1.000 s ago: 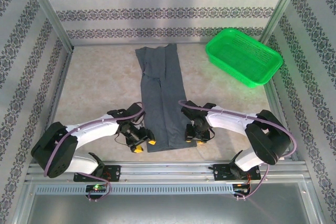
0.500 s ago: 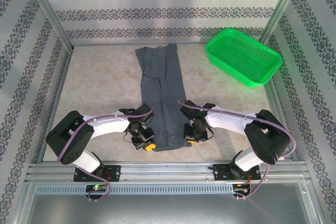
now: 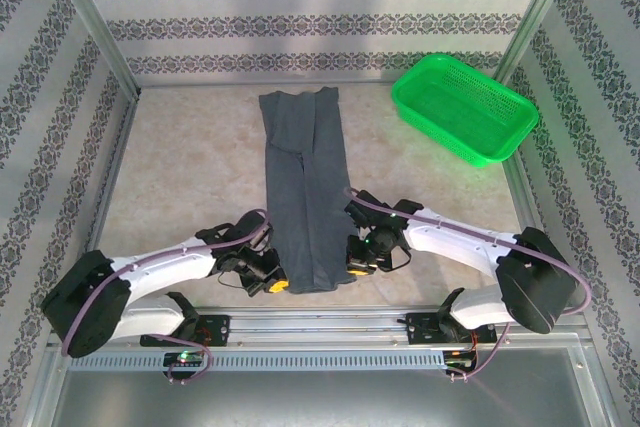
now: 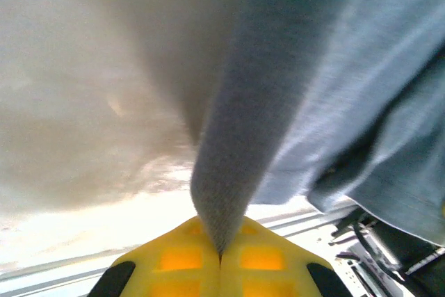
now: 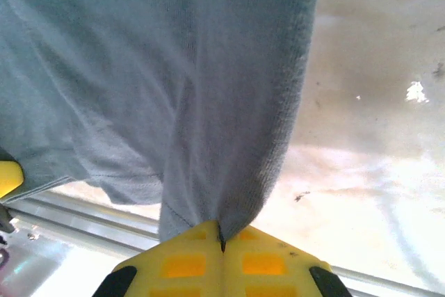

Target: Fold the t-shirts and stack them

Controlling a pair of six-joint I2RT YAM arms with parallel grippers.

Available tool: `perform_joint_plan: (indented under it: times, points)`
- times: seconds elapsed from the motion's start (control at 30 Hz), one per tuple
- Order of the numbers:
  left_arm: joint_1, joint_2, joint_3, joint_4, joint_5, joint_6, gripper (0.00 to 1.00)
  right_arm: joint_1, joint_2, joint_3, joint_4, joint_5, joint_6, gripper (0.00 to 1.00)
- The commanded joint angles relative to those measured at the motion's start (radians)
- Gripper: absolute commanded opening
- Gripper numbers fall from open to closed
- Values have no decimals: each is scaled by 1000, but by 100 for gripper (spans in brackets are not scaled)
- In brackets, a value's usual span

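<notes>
Two corners of t-shirt (image 3: 305, 187) pinched (near hem), left tool (image 4: 221, 257), right tool (image 5: 222, 243).

Mottled beige stone-look tabletop (image 3: 190, 162), flat, pale. Plain dark slate-grey t-shirt (image 3: 305, 187) lies mid-table, folded into long narrow strip — runs from far edge toward near edge, slight creases lengthwise. Bright green plastic mesh basket (image 3: 463, 112) sits at far right corner — well apart from shirt.
</notes>
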Motion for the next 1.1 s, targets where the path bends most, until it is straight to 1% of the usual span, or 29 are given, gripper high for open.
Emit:
perform_joint_plan:
  times: [0.0, 0.17, 0.27, 0.37, 0.53, 0.73, 0.9, 0.97, 1.07]
  points:
    - [7, -24, 21, 41, 14, -32, 0, 6, 3, 54, -49, -27, 20, 0]
    - [91, -88, 126, -107, -81, 37, 0, -44, 13, 120, -59, 10, 15, 0]
    - [169, -88, 155, -65, -90, 40, 0, -90, 42, 172, -28, 16, 16, 0]
    - [246, -33, 192, 25, -82, 41, 0, -145, 100, 249, -12, 29, 0, 0]
    - [370, 118, 327, 115, -80, 91, 0, -250, 236, 391, 50, 25, -25, 0]
    - [469, 318, 513, 152, -63, 152, 0, -337, 444, 642, 37, 14, -74, 0]
    - [524, 483, 639, 202, -21, 160, 0, -387, 608, 833, 28, -10, -88, 0]
    - [542, 556, 702, 204, -16, 176, 0, -406, 674, 906, 15, -14, -83, 0]
    - [568, 675, 810, 199, 1, 197, 0, -434, 780, 1006, 11, -55, -69, 0]
